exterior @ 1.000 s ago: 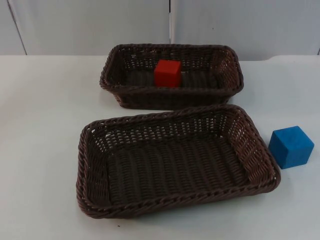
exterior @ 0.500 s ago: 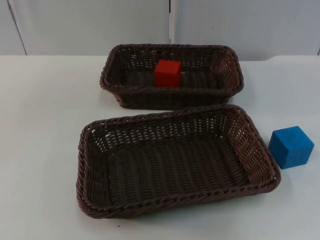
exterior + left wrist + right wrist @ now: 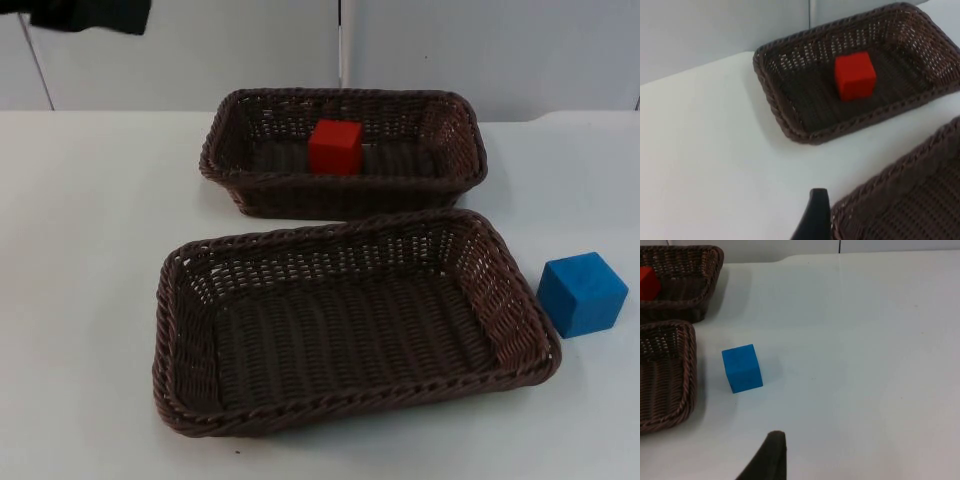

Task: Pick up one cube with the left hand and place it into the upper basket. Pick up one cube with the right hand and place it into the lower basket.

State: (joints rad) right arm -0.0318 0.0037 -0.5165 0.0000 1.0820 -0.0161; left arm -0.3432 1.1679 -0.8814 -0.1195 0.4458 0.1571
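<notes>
One blue cube (image 3: 582, 293), just beside the lower basket (image 3: 180, 330), looks light and rigid; pinch opposite flat faces. The left gripper is part open, the right one open.

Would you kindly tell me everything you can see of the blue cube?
The blue cube is a plain solid block of even matte blue, with sharp edges and no markings. It sits flat on the white table, turned a little so that one vertical edge faces the top camera. It lies to the right of the lower basket, close to the rim but apart from it. Nothing holds or touches it besides the table; it casts a soft shadow there.
</notes>
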